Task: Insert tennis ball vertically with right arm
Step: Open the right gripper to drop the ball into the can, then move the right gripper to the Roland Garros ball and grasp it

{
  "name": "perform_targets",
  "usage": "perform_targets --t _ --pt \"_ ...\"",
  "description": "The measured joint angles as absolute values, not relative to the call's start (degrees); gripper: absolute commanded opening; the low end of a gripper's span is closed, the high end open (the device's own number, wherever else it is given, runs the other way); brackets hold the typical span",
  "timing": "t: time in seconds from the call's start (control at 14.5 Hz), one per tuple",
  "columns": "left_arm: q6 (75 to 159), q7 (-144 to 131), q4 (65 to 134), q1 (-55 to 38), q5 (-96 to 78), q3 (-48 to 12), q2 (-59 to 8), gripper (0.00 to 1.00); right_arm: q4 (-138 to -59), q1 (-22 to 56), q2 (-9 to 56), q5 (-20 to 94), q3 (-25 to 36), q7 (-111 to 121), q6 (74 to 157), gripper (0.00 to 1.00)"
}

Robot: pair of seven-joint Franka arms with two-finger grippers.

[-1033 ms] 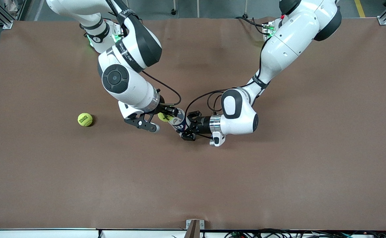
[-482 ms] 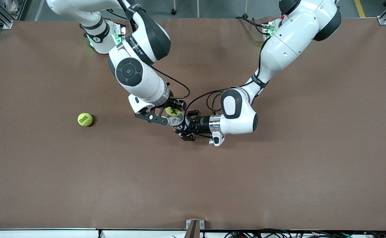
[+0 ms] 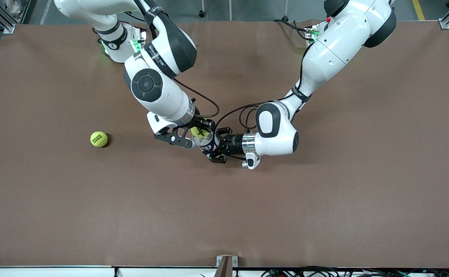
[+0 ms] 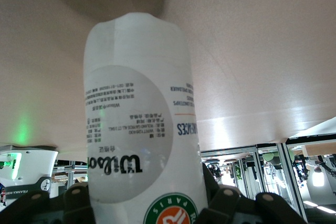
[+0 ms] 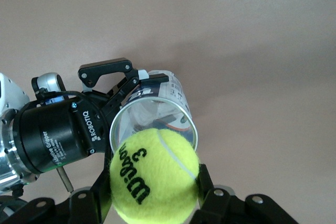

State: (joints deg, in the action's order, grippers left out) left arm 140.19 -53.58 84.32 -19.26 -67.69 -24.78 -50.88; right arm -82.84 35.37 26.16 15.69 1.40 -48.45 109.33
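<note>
Brown table (image 3: pixel 324 200) is spreading under both arms. Near its middle the left gripper (image 3: pixel 213 148) is squeezing the clear ball can (image 3: pixel 206 142), holding it upright with its mouth open to the top. The right gripper (image 3: pixel 198 132) is pinching a tennis ball (image 3: pixel 200 132) just over that can — the ball is sitting a bit off the rim. It should be lining up over the hole first, then going straight down, letting go only once inside. A second ball (image 3: pixel 98 139) is lying well apart from the can, toward the right arm's end
</note>
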Motion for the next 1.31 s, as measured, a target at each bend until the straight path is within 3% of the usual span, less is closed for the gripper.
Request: perform_targets --t 0.14,0.28,0.41,0.48,1.03,1.1,1.31 --pt "140.19 -53.58 84.32 -19.26 -67.69 -24.78 -50.88 0.66 -82.83 35.3 26.17 15.69 1.48 -48.45 109.34 0.57" --pt "140.19 -53.58 84.32 -19.27 -67.69 -24.78 -50.88 0.66 -82.84 35.3 26.21 15.69 1.47 -48.45 109.34 0.84" --pt "140.19 -53.58 84.32 -19.29 -67.69 -24.78 -50.89 0.66 -82.84 35.31 26.26 15.69 1.46 -48.45 109.35 0.88" --pt "140.19 -53.58 84.31 -19.29 -67.69 -24.78 -50.89 0.66 -82.84 35.31 26.27 15.69 1.46 -48.45 109.35 1.0" --pt "140.19 -53.65 84.21 -19.31 -67.69 -24.78 -50.91 0.67 -81.89 34.62 26.24 15.64 1.93 -48.42 109.54 1.0" --pt "140.19 -53.66 84.2 -19.31 -67.7 -24.78 -50.91 0.74 -81.38 33.68 26.16 15.57 2.01 -48.2 109.3 1.0" --pt "140.19 -54.03 84.16 -19.32 -67.71 -24.79 -50.91 0.75 -80.45 29.01 25.48 14.18 2.27 -40.95 102.02 1.0"
